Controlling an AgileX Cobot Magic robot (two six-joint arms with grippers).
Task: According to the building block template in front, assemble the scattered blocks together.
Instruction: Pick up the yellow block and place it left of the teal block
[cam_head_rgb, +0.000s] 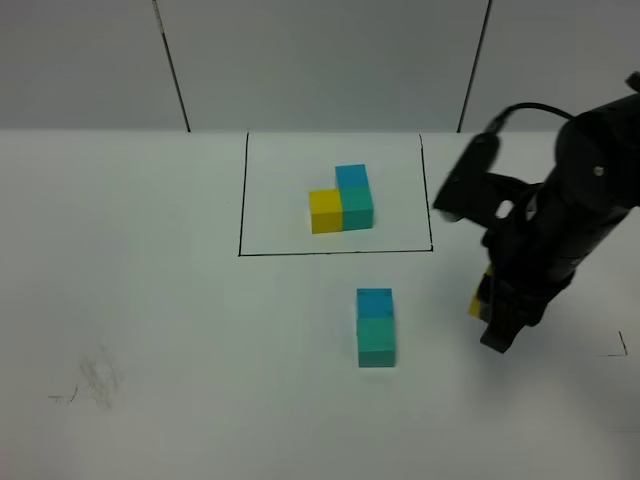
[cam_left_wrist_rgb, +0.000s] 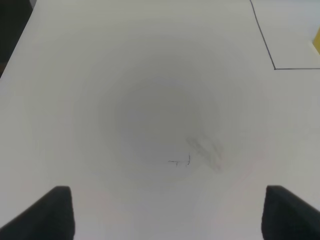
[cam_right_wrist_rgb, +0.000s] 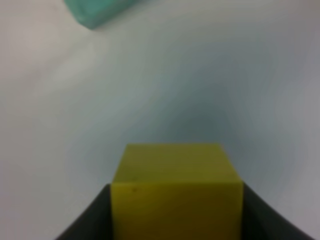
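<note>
The building block template (cam_head_rgb: 341, 199), an L of yellow, teal and blue cubes, sits inside the black-outlined rectangle (cam_head_rgb: 240, 200). Of the scattered blocks, the sky blue cube (cam_head_rgb: 374, 301) and the teal-green cube (cam_head_rgb: 376, 342) stand touching in a row in front of the rectangle. To their right, my right gripper (cam_head_rgb: 492, 312) is shut on the yellow cube (cam_head_rgb: 480, 295). The right wrist view shows that yellow cube (cam_right_wrist_rgb: 176, 200) filling the gap between the dark fingers (cam_right_wrist_rgb: 95, 217), with the teal-green cube (cam_right_wrist_rgb: 97, 11) farther off. My left gripper (cam_left_wrist_rgb: 165, 212) is open over bare table.
The white table (cam_head_rgb: 150, 330) carries faint pencil smudges (cam_head_rgb: 95, 380) at the left front. The left wrist view shows these marks (cam_left_wrist_rgb: 190, 160), a corner of the black rectangle (cam_left_wrist_rgb: 274, 68) and a yellow sliver of the template (cam_left_wrist_rgb: 317, 41).
</note>
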